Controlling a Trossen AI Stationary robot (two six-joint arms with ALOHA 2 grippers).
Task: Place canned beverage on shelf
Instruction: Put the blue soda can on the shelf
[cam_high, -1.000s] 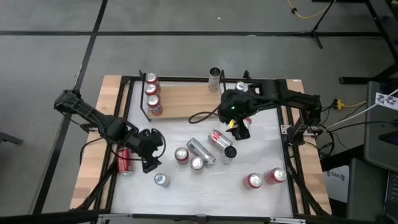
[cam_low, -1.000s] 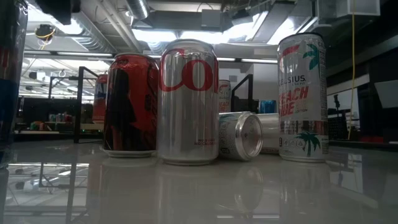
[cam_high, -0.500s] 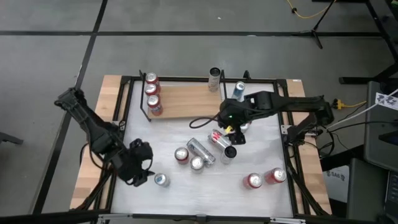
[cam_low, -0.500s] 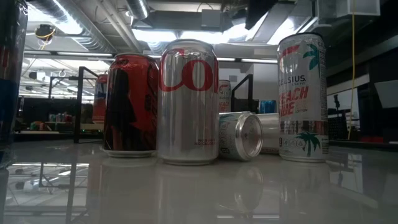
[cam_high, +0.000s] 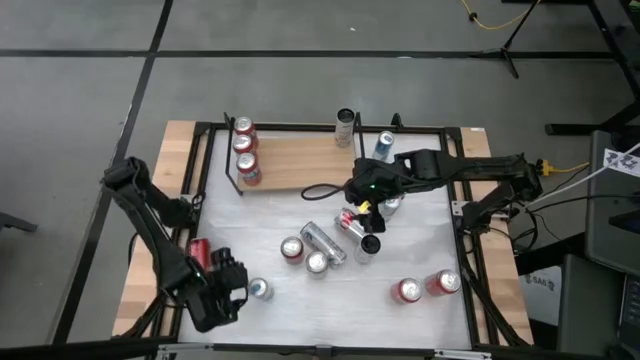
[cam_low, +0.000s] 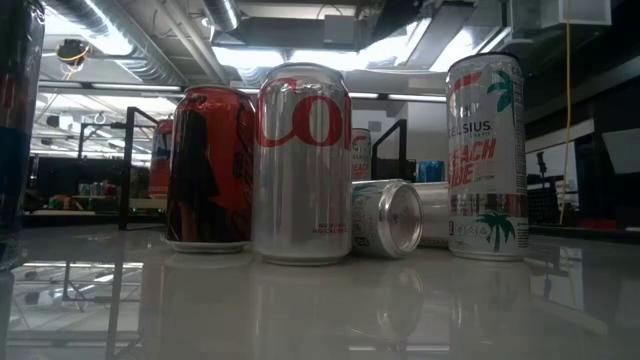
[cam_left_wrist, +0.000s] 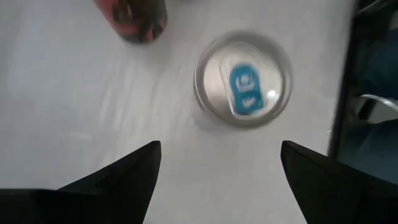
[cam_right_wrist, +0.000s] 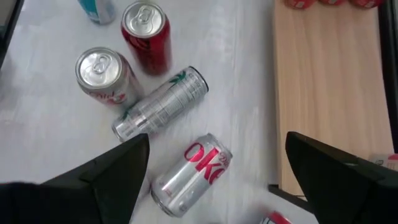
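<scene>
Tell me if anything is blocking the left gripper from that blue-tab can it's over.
Nothing visible does. The left gripper is open above the upright blue-tab can, with only bare table between the fingers and the can. A red can lies off to one side, apart from it.

Robotics lab / industrial test bay, not a home. Grey concrete floor (cam_high: 300, 80) with dark seam lines, whitish tabletop (cam_high: 330, 290) inside a black metal frame (cam_high: 300, 127). Tripod leg (cam_high: 510, 45) and yellow cable (cam_high: 490, 20) at far right, fiducial tag sheet (cam_high: 625, 160) at right edge. Low view shows exposed silver ducting (cam_low: 150, 40), ceiling light panels (cam_low: 270, 55) and open racking (cam_low: 90, 190) far behind the cans.
</scene>
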